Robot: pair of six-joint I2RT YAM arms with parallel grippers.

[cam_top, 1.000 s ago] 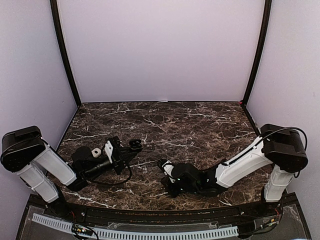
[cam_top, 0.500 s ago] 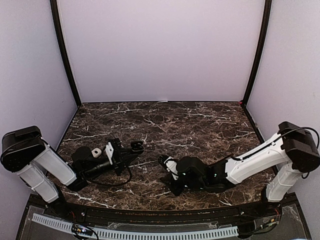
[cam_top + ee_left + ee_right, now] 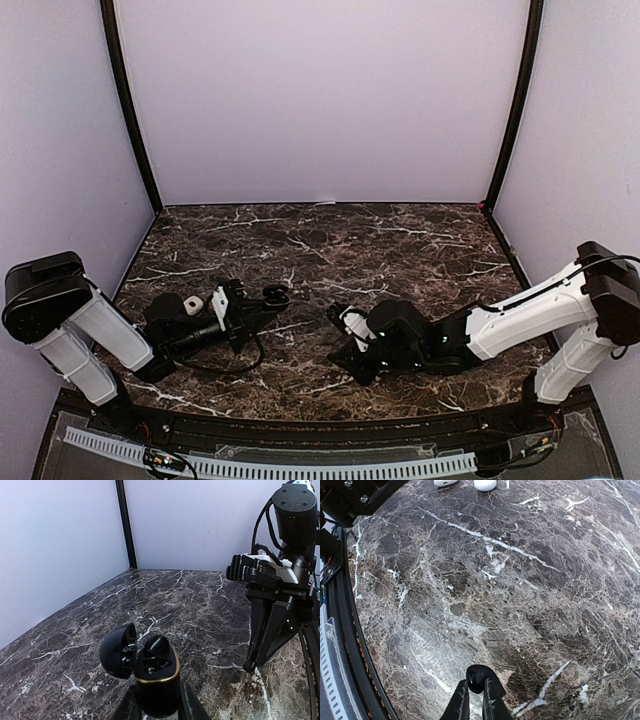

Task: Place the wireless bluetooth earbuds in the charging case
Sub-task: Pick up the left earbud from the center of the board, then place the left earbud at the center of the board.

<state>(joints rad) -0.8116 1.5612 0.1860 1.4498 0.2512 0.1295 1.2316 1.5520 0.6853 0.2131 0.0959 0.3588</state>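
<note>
At the lower left of the top view, the left tool (image 3: 258, 303) is pinched around the black charging case (image 3: 272, 293) and holds it above the marble worktop (image 3: 400, 250). In the left wrist view the charging case (image 3: 156, 672) stands roughly upright with its lid swung open to the left. A dark rounded shape fills 1 well, though black on black makes it hard to tell whether that is a bud. Right of center, the right tool (image 3: 337, 313) lies low and apart from the case. Its wrist view shows it squeezed on 1 black earbud (image 3: 479, 673), which pokes out past the fingertips (image 3: 461, 696). That hold looks shallow, so I judge the bud could twist or pop loose as it meets the well. A tilted approach could jam its stem on the rim or knock the open lid. A hard push could slide the case down through the left tool's pinch.
</note>
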